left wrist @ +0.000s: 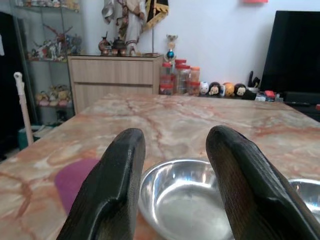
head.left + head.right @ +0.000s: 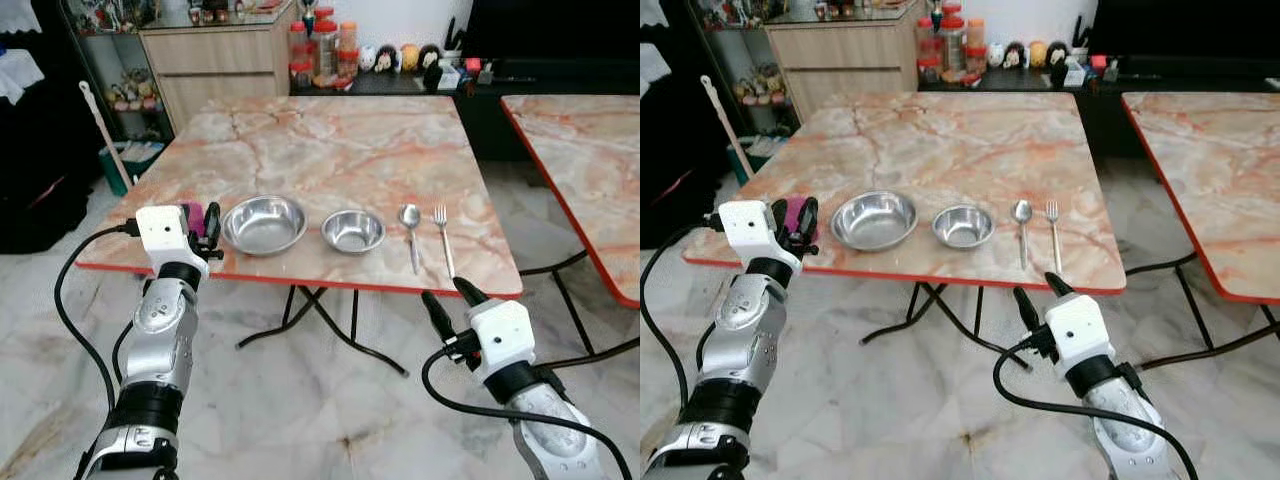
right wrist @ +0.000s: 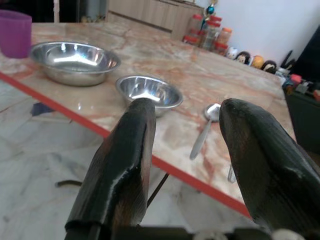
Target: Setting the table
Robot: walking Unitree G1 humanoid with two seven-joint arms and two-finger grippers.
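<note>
Along the front edge of the marble table (image 2: 330, 140) stand a purple cup (image 2: 192, 217), a large steel bowl (image 2: 264, 222), a small steel bowl (image 2: 352, 231), a spoon (image 2: 410, 228) and a fork (image 2: 442, 238). My left gripper (image 2: 207, 228) hovers open at the table's front left corner, close beside the cup. In the left wrist view the cup (image 1: 75, 180) lies outside the fingers and the large bowl (image 1: 185, 200) shows between them. My right gripper (image 2: 451, 300) is open, above table height and in front of the table edge near the fork.
A second marble table (image 2: 590, 150) stands to the right with a gap between. The folding legs (image 2: 320, 320) cross beneath the near table. Behind are a wooden cabinet (image 2: 215, 60), jars (image 2: 320, 50) and a mop handle (image 2: 105, 140) at the left.
</note>
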